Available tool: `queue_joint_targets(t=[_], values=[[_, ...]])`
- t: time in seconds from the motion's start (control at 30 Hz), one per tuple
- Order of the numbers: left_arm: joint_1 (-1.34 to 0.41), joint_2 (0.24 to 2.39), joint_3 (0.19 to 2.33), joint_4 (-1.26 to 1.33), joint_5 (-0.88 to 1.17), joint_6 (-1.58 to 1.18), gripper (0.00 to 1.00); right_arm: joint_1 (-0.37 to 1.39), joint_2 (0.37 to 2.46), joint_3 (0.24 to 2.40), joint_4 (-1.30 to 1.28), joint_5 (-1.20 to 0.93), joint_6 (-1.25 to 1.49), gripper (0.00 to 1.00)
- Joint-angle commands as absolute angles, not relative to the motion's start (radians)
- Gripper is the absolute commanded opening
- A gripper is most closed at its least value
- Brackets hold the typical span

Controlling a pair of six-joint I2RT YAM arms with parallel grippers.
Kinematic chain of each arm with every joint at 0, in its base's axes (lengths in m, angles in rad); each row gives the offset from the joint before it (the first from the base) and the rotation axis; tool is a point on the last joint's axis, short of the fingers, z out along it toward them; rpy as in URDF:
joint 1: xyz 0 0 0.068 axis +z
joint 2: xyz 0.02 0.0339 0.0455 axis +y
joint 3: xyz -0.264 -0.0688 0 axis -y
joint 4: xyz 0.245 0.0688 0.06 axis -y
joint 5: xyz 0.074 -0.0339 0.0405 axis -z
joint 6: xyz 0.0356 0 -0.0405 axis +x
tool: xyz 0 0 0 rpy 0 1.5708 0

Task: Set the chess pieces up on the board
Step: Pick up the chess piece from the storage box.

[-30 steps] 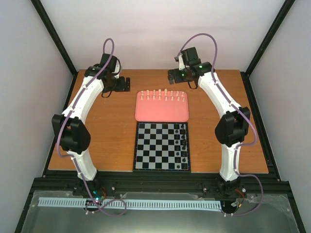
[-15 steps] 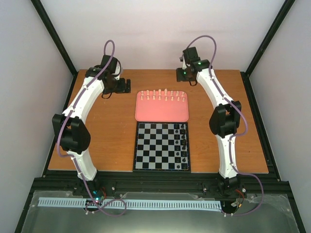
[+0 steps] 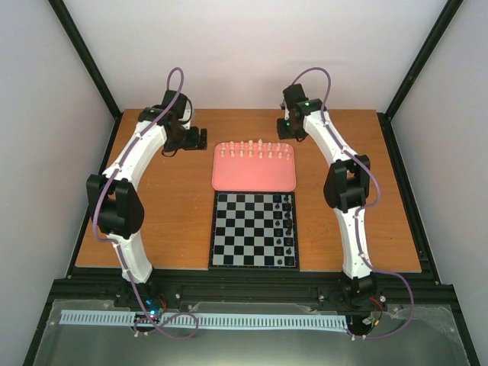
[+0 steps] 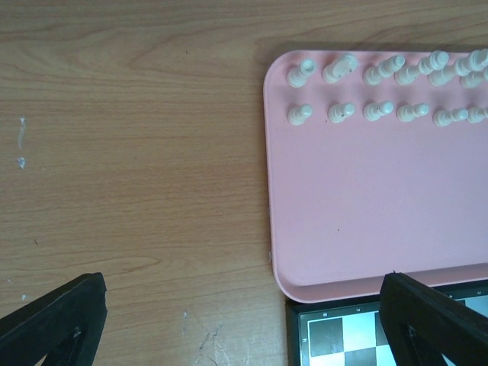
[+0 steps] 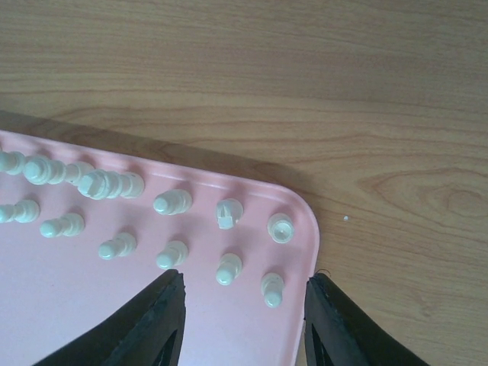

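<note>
The cream chess pieces (image 3: 255, 150) stand in two rows along the far edge of a pink tray (image 3: 254, 179). The chequered board (image 3: 244, 230) lies just in front of the tray. My left gripper (image 3: 200, 138) is open and empty over bare table left of the tray; the left wrist view (image 4: 244, 324) shows the pieces (image 4: 381, 110), the tray (image 4: 366, 229) and a board corner (image 4: 335, 335). My right gripper (image 3: 284, 131) is open and empty above the tray's far right corner; in the right wrist view (image 5: 244, 320) two pawns (image 5: 227, 269) stand just ahead of its fingertips.
Tiny black pieces (image 3: 287, 225) line the board's right column. The wooden table (image 3: 168, 213) is ringed by a black frame, with pale walls behind and at the sides. Both arms arch over the table's left and right sides.
The right arm's elbow has swung left and its gripper has come down over the tray's far right corner. The left gripper has barely moved.
</note>
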State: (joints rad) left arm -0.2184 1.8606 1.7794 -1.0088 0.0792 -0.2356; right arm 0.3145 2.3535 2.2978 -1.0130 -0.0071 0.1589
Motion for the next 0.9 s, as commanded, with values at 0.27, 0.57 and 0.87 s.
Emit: queue_joint_targets(t=[0.27, 0.57, 0.87], values=[[-0.212, 1.876, 1.77, -0.987, 0.112, -0.252, 1.0, 0.306, 2.438, 2.339, -1.042, -0.002, 0.194, 0.37], [-0.212, 1.876, 1.744, -0.981, 0.098, -0.247, 1.0, 0.305, 2.329, 2.191, -1.044, 0.006, 0.173, 0.33], [-0.212, 1.894, 1.743, -0.981, 0.108, -0.249, 1.0, 0.301, 2.333, 2.121, -1.046, -0.004, 0.18, 0.31]])
